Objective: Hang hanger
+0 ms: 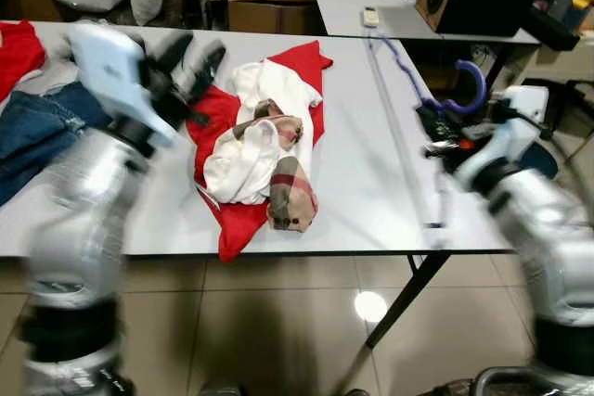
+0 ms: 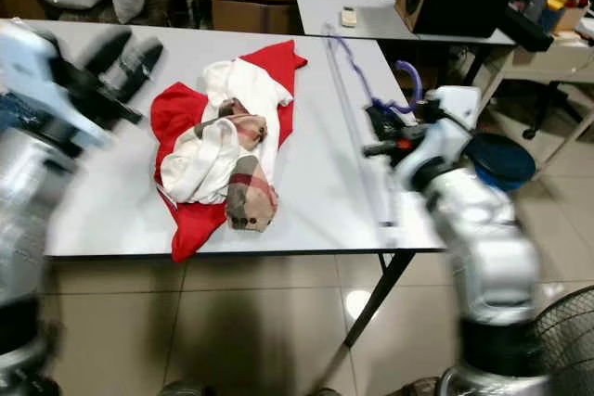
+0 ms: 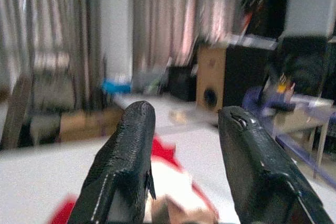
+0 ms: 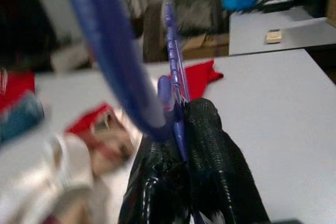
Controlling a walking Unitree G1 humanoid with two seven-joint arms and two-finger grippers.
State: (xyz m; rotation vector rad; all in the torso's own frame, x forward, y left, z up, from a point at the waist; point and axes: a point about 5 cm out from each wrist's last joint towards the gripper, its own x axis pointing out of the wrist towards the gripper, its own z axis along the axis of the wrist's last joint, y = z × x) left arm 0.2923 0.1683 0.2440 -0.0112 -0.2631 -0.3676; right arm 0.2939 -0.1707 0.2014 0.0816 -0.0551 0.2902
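the hanger (image 1: 461, 90) is showing purple-blue, gripped by black fingers (image 4: 210, 145). on the white table (image 1: 371, 173) a red garment (image 1: 237, 220) is lying under a white one (image 1: 246, 159), with a beige piece (image 1: 290, 194) showing what looks like a red-striped check. blue denim (image 1: 32, 132) is lying at the left, beside more red cloth (image 1: 17, 48). the arms (image 1: 79, 201) are gleaming silver.

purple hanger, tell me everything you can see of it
The purple hanger looks like translucent plastic, with a curved hook and a long thin bar reaching along the right edge of the white table. The right gripper is shut on it near the base of the hook, holding it over that table edge. Motion blur hides finer detail.
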